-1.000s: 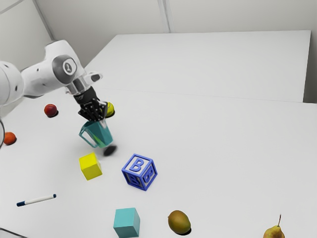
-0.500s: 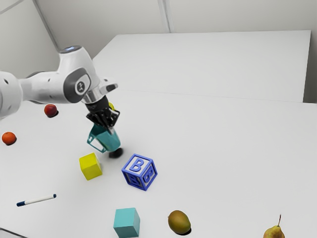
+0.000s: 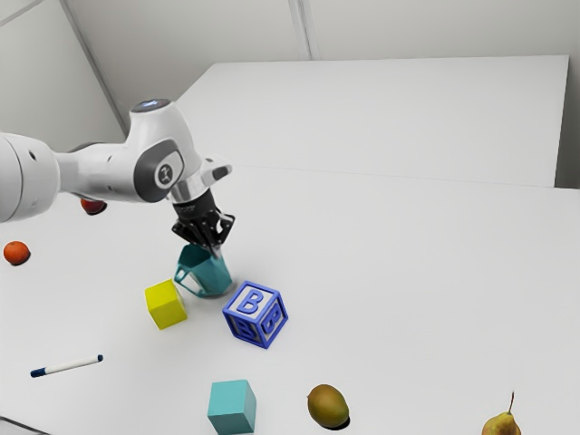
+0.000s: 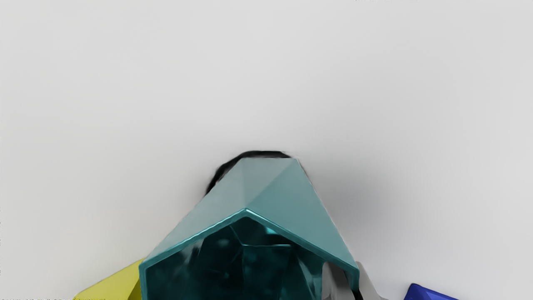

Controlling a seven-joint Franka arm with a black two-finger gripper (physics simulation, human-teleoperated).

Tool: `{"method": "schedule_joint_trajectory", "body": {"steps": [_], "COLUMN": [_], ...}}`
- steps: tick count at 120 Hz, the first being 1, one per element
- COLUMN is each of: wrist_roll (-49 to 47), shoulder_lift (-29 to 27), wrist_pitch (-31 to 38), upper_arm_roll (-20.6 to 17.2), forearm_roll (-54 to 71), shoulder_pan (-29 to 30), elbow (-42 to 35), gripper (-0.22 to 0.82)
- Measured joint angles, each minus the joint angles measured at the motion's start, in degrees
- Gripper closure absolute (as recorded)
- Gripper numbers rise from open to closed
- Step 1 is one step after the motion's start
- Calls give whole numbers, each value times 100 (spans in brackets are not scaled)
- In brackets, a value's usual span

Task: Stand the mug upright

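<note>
Table (image 3: 408, 272), white and smooth, crossed by a faint line; pale grey walls (image 3: 435, 32) behind, with a vertical seam. Mug (image 3: 212, 275), teal, faceted, between yellow cube (image 3: 166, 304) and blue letter block (image 3: 256, 314), near both, beneath the pincer (image 3: 214, 247). Attitude: tilted, mouth uppermost, long axis slanting down from the mouth toward the base and the exterior view's right; handle on the exterior view's left side. Contact of base with table: impossible to tell. Pincer: clamped on the mug's wall at the rim, one finger inside, one outside. Peculiar to the exterior view: handle; orange fruit (image 3: 16, 253), red fruit (image 3: 93, 207), marker (image 3: 68, 366), teal cube (image 3: 232, 407), brownish-green fruit (image 3: 327, 406) and pear (image 3: 501, 426), all apart from the mug. Peculiar to the wrist view: dark faceted interior, angular rim, fingers (image 4: 335, 283) astride the wall, black shadow (image 4: 222, 167) along the base end.
</note>
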Motion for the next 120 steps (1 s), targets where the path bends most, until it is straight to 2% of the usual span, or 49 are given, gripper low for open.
{"method": "schedule_joint_trajectory", "body": {"steps": [7,30,50,77,120], "wrist_roll": [-76,-274,-392,-479,-296], "shoulder_lift": [16,-40,-249,-536,-605], "wrist_pitch": [3,-40,-65,-369,-1202], "upper_arm_roll": [-1,-2,3,66,68], "forearm_roll": [-2,-9,-12,-2,579], "shoulder_pan": [29,-7,-63,-195,-343], "elbow": [0,19,61,411,1446], "gripper": [77,36,16,6,1]}}
